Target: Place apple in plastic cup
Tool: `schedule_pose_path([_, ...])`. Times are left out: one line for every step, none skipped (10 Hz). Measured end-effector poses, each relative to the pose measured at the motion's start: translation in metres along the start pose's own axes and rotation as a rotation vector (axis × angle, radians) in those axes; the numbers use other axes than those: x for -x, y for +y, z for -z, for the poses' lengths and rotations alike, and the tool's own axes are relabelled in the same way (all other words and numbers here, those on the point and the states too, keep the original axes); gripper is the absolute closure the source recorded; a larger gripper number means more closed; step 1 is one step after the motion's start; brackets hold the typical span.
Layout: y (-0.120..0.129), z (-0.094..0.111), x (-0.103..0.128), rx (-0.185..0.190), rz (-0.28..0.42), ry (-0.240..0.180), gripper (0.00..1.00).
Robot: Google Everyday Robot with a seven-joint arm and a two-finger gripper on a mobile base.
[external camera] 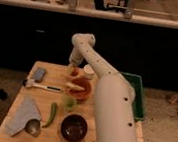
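Reaching from the near right toward the far side of the wooden surface (23, 95), the white arm (104, 93) bends at its elbow and drops down, bringing the gripper (73, 69) low over the far middle of the surface. The apple (75, 73), small and orange-red, shows right at the gripper's tip; whether the fingers are closed on it or parted cannot be told from this view. A pale plastic cup (89, 70) stands just to the right of the apple, close by the arm. Nearer than both sits an orange bowl (79, 90) with something pale lying in it. A small green cup (69, 103) stands just on the near side of that bowl, and a dark bowl (74, 127) sits nearer still. A green pepper (51, 114) lies to the left of the dark bowl, beside a grey cloth (22, 116) with a metal spoon (33, 126) at its near edge. On the far left rest a grey sponge (40, 74) and a white-handled utensil (42, 85). A green tray (138, 96) lies on the right.
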Motion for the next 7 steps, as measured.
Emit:
schedule_pose_path([0.002,0.008,0.001,-0.012,0.006,-0.012,1.00])
schedule_pose_path([0.003,0.014,0.001,-0.021,0.010,-0.019,1.00])
schedule_pose_path([0.005,0.020,0.001,-0.029,0.012,-0.026,1.00])
schedule_pose_path([0.009,0.027,-0.001,-0.036,0.013,-0.033,1.00])
schedule_pose_path([0.013,0.031,-0.004,-0.040,0.014,-0.034,1.00])
schedule_pose_path([0.016,0.033,-0.006,-0.039,0.012,-0.034,1.00])
schedule_pose_path([0.021,0.033,-0.009,-0.035,0.010,-0.032,1.00])
